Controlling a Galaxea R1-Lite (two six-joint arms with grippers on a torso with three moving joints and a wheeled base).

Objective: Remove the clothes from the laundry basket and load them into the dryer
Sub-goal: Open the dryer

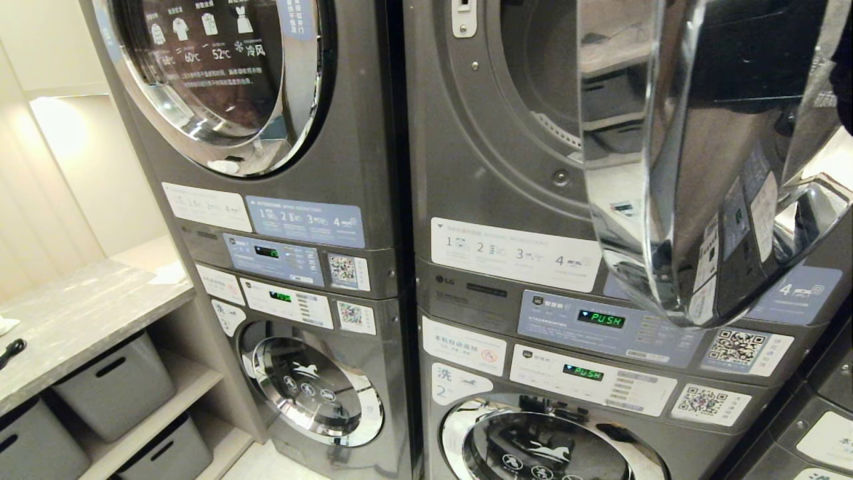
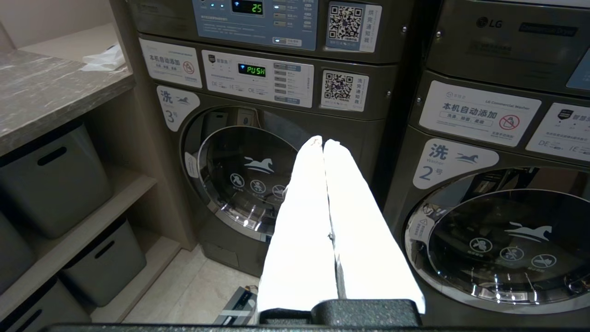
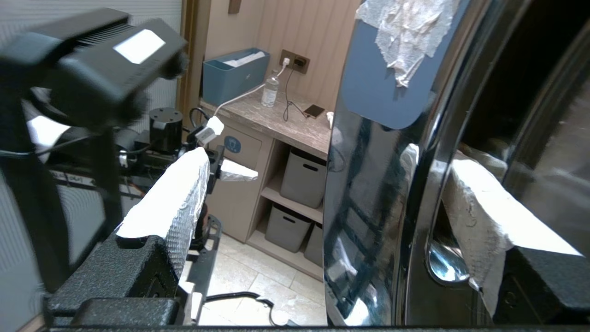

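I'm holding the right gripper (image 3: pixel 318 184) spread wide, fingers straddling the edge of the open dryer door (image 1: pixel 693 167), left gripper (image 2: pixel 322 143) pressed together, pointing at the lower washer (image 2: pixel 239 180), clothes not showing.

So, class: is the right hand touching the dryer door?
Cannot tell. Right wrist view: the right hand straddles the dryer door edge; one finger stands clear, the other lies behind the rim.
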